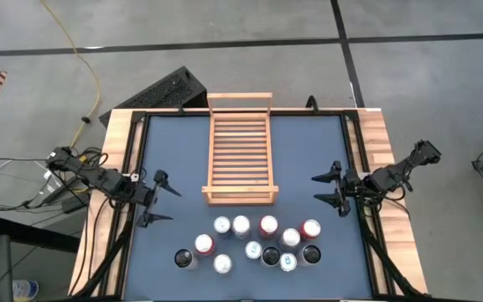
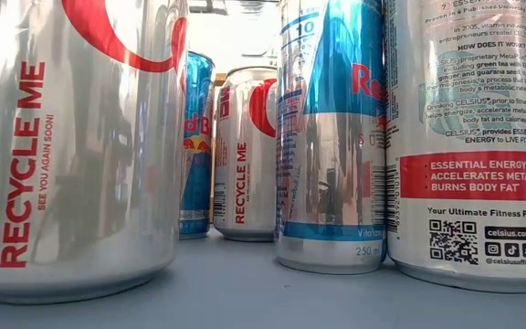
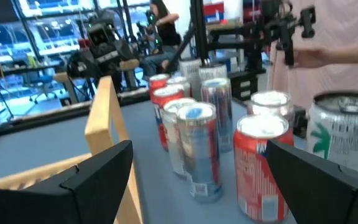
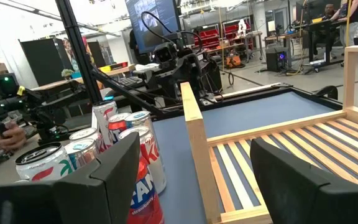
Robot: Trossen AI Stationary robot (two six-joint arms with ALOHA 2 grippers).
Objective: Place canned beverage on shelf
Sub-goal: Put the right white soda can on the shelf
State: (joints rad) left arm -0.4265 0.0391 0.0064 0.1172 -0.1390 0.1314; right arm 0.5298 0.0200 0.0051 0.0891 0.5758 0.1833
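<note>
Both pincers, left pincer (image 1: 159, 200) and right pincer (image 1: 329, 190), gape empty beside the shelf (image 1: 240, 149), seemingly lengthwise front-to-back.

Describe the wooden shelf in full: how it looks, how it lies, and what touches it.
The shelf is a light-wood rectangular rack of many thin parallel slats, with a raised wooden rail at each short end. It lies flat on the dark blue table, at the middle toward the far edge, its near rail facing the cluster of cans. Nothing rests on it, and neither gripper touches it; the cans stand apart from it.
</note>
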